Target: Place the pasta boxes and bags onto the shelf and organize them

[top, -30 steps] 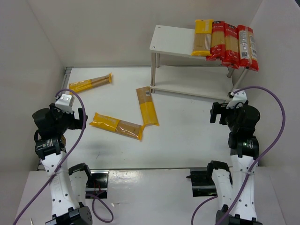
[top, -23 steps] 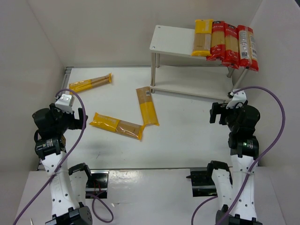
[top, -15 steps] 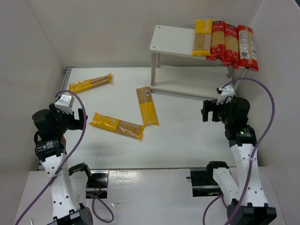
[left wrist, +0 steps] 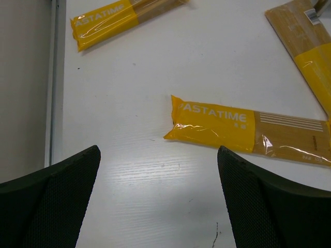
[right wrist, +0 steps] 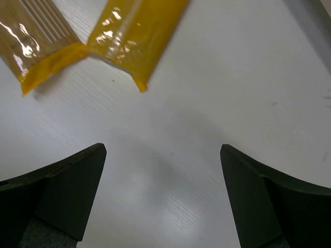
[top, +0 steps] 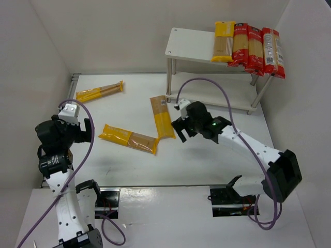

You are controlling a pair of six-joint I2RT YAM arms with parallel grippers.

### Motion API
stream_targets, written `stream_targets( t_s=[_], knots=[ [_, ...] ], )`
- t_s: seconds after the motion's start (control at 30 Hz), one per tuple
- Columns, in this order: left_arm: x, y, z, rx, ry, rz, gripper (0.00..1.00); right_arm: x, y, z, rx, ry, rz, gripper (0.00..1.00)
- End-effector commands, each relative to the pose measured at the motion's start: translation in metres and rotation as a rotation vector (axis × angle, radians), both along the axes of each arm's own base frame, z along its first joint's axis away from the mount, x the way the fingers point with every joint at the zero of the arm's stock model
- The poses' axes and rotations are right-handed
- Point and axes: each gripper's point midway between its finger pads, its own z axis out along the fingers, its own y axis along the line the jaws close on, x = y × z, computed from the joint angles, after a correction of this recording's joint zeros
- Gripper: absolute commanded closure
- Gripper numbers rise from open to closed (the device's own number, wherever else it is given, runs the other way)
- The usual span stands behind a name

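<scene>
My right gripper [top: 179,129] — jaws spread wide, nothing between them. It hangs over the bare table [top: 207,155] just beside the near end of the angled yellow pack [top: 162,117], not touching it. That pack lies flat, its far end close to the front-left leg of the shelf [top: 189,44].

My left gripper [left wrist: 159,152] — likewise wide open and empty, held at my left side of the table, apart from every pack. Its wrist view looks onto the lettered end of the middle yellow pack [top: 129,138], which lies flat. Its other end comes close to the angled pack's near end; whether they touch I cannot tell. A third yellow pack [top: 99,91] lies flat near the far left edge.

Top tier, right half: one shelved yellow pack [top: 224,41] and three red packs [top: 254,46], side by side.
</scene>
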Motion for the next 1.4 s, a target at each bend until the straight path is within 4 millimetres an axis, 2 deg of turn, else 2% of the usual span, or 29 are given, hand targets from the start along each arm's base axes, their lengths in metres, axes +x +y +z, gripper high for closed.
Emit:
stream_targets(
  t_s=[0.0,0.03,0.07,0.1,0.17,0.2,0.23,0.33,0.4,0.47,0.5,0.53,0.6,0.63,0.67,0.77,0.97,1.2,1.33,1.37],
  knots=[
    [0.004,0.009,0.013,0.016,-0.053,0.05,0.01,0.034,0.045,0.028,0.045,-0.149,-0.055,0.0],
    [0.004,0.009,0.013,0.016,-0.052,0.051,0.01,0.04,0.056,0.033,0.08,-0.151,-0.081,0.0],
    [0.006,0.013,0.013,0.022,-0.052,0.065,0.01,0.046,0.062,0.032,0.099,-0.148,-0.095,0.0],
    [0.006,0.013,0.013,0.022,-0.052,0.065,0.01,0.057,0.071,0.022,0.106,-0.14,-0.115,0.0],
    [0.008,0.019,0.007,0.022,-0.026,0.089,0.01,0.071,0.09,0.028,0.178,-0.149,-0.159,0.0],
    [0.009,0.019,0.004,0.017,-0.015,0.089,0.01,0.076,0.098,0.014,0.171,-0.132,-0.178,0.0],
    [0.011,0.02,0.002,0.013,-0.005,0.089,0.01,0.082,0.106,0.018,0.202,-0.137,-0.215,0.0],
    [0.012,0.022,-0.001,0.013,0.006,0.097,0.01,0.092,0.127,0.007,0.216,-0.122,-0.251,0.0],
    [0.012,0.022,-0.001,0.013,0.006,0.097,0.01,0.101,0.139,-0.003,0.248,-0.085,-0.295,0.0],
    [0.012,0.022,-0.001,0.013,0.006,0.097,0.01,0.106,0.141,-0.015,0.252,-0.062,-0.35,0.0],
    [0.012,0.022,-0.001,0.013,0.006,0.097,0.01,0.11,0.146,-0.014,0.255,-0.064,-0.35,0.0],
    [0.012,0.022,-0.001,0.013,0.006,0.097,0.01,0.112,0.148,-0.03,0.235,-0.039,-0.361,0.0],
    [0.012,0.022,-0.001,0.013,0.006,0.097,0.01,0.12,0.148,-0.031,0.221,-0.045,-0.401,0.0],
    [0.012,0.02,-0.001,0.009,0.005,0.089,0.01,0.123,0.147,-0.043,0.188,-0.038,-0.415,0.0],
    [0.012,0.02,-0.001,0.009,0.005,0.089,0.01,0.129,0.15,-0.038,0.203,-0.053,-0.43,0.0],
    [0.012,0.019,0.0,0.006,0.003,0.08,0.01,0.136,0.152,-0.044,0.171,-0.061,-0.439,0.0],
    [0.011,0.017,0.002,0.006,-0.007,0.072,0.01,0.14,0.152,-0.071,0.124,0.017,-0.428,0.0],
    [0.011,0.015,0.002,0.011,-0.008,0.06,0.01,0.158,0.119,-0.094,0.073,0.038,-0.512,0.0],
    [0.011,0.015,0.002,0.011,-0.008,0.06,0.01,0.163,0.105,-0.105,0.038,0.046,-0.534,0.0],
    [0.011,0.015,0.002,0.011,-0.008,0.06,0.01,0.164,0.108,-0.108,0.039,0.053,-0.528,0.0]
  ],
)
